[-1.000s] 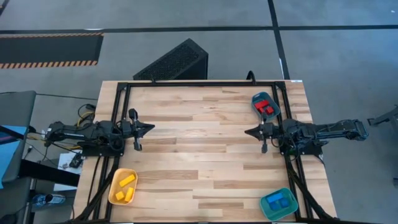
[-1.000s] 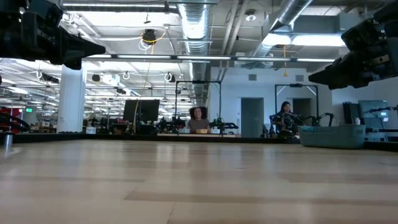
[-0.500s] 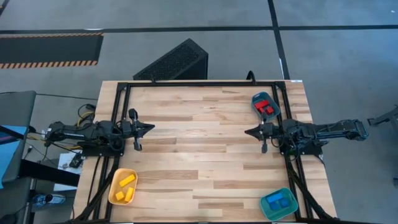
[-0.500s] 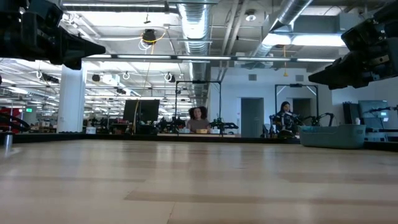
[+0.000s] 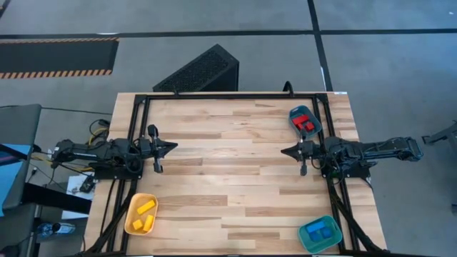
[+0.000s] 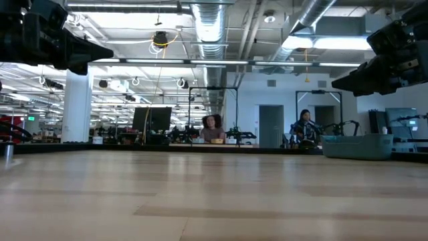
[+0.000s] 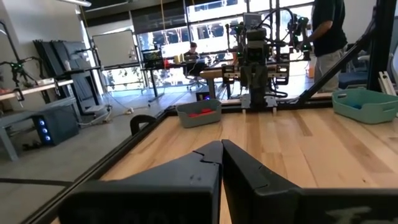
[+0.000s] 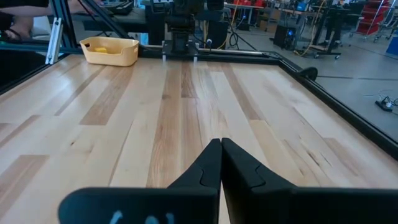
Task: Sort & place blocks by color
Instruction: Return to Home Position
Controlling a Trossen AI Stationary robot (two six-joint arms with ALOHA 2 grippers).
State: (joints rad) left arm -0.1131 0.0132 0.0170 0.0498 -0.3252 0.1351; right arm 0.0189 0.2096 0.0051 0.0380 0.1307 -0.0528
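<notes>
The blocks lie sorted in three trays. Red blocks (image 5: 305, 123) sit in a teal tray (image 5: 295, 113) at the table's far right. Blue blocks (image 5: 319, 231) fill the teal tray (image 5: 307, 243) at the near right corner. Yellow blocks (image 5: 145, 207) rest in the yellow tray (image 5: 131, 218) at the near left corner. My left gripper (image 5: 174, 146) hovers at the table's left edge, shut and holding nothing. My right gripper (image 5: 283, 150) hovers at the right edge, shut and holding nothing. The two point at each other across the bare middle.
A black metal frame (image 5: 214, 96) runs round the table's far and side edges. A dark slatted box (image 5: 200, 70) lies on the floor beyond the far edge. The wooden middle (image 5: 228, 164) between the grippers is free. People sit at desks in the room behind.
</notes>
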